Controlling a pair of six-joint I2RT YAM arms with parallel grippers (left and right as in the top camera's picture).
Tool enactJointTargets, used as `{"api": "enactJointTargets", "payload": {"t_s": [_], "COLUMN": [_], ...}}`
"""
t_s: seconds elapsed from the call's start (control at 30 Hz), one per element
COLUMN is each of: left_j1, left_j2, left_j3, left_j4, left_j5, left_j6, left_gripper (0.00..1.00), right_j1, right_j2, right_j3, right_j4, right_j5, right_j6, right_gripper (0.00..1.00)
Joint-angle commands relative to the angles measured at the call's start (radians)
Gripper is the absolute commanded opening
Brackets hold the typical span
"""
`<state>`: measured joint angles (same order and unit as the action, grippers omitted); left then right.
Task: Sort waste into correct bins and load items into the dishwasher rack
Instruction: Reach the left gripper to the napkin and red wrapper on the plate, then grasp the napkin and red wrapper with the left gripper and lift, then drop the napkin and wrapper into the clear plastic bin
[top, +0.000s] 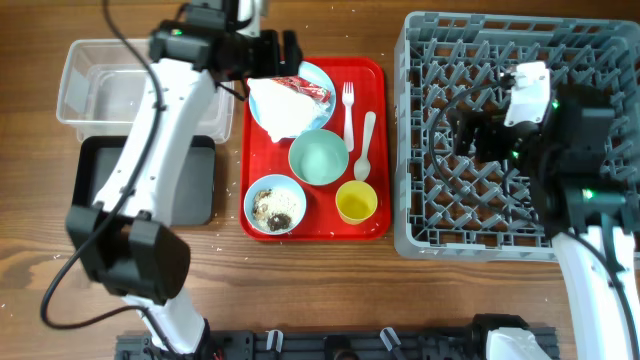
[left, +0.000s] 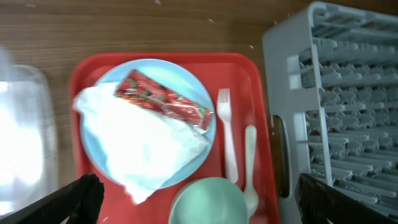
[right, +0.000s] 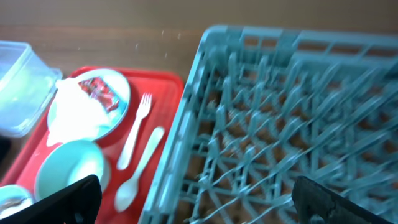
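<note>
A light blue plate (top: 322, 80) on the red tray carries a crumpled white napkin (top: 283, 108) and a red wrapper (top: 305, 90). Below it sit an empty blue bowl (top: 319, 157), a bowl with brown scraps (top: 274, 204) and a yellow cup (top: 356, 202). A white fork (top: 349, 110) and spoon (top: 366, 145) lie at the right. My left gripper (top: 277, 55) is open and empty above the plate's far edge; the left wrist view shows the napkin (left: 137, 143) and wrapper (left: 165, 99) below it (left: 199, 190). My right gripper (top: 470, 135) is open and empty over the grey rack (top: 520, 60).
The clear tub (top: 100, 90) stands at the far left, with the black tray (top: 95, 170) in front of it, partly under my left arm. The red tray (top: 375, 80) lies between them and the rack. Crumbs dot the table near the front left.
</note>
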<state>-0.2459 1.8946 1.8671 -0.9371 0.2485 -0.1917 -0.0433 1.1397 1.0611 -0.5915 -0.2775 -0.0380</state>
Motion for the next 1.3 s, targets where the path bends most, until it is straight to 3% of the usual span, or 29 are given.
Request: {"api": "enactJointTargets", "payload": {"t_s": [0.0,0.17,0.23,0.53,0.67,0.77,0.83,0.97,1.1,1.27], "left_j1": [-0.04,-0.072,-0.074,-0.079,-0.079,-0.079,-0.079,-0.075,-0.021,0.209], "left_j2": [0.053,0.197,0.265,0.453,0.46,0.461,0.461,0.388,0.19,0.031], "left_j3": [0.026,0.026,0.026,0.025,-0.004,-0.013,-0.013,0.049,0.216,0.222], "left_j4": [0.07,0.122,0.131,0.208,0.2,0.199,0.192,0.125,-0.033,-0.147], "left_j5": [0.029,-0.271,-0.314,-0.314,-0.349,-0.351,-0.351,-0.321,-0.321,-0.321], "left_j6": [0.019,-0.329,-0.415,-0.417,-0.414,-0.388,-0.388,-0.301,-0.276,-0.287], "left_gripper": [1.0,1.0,1.0,0.98,0.75,0.41,0.04,0.04,0.04,0.04], "right_j1": [-0.004,-0.004,-0.004,-0.004,-0.004,-0.004,-0.004,-0.004,-0.004,-0.004], "right_j2": [0.063,0.081,0.081,0.082,0.082,0.082,0.082,0.082,0.082,0.082], "right_j3": [0.017,0.017,0.017,0.017,0.017,0.017,0.017,0.017,0.017,0.017], "right_j4": [-0.027,-0.057,-0.057,-0.087,-0.083,-0.086,-0.086,-0.093,-0.091,-0.089], "right_j5": [-0.065,-0.064,-0.064,-0.064,-0.061,-0.061,-0.061,-0.061,-0.061,-0.061], "right_j6": [0.115,0.119,0.119,0.119,0.119,0.119,0.119,0.119,0.117,0.117], "right_gripper": [1.0,0.99,1.0,1.0,1.0,1.0,1.0,1.0,1.0,1.0]}}
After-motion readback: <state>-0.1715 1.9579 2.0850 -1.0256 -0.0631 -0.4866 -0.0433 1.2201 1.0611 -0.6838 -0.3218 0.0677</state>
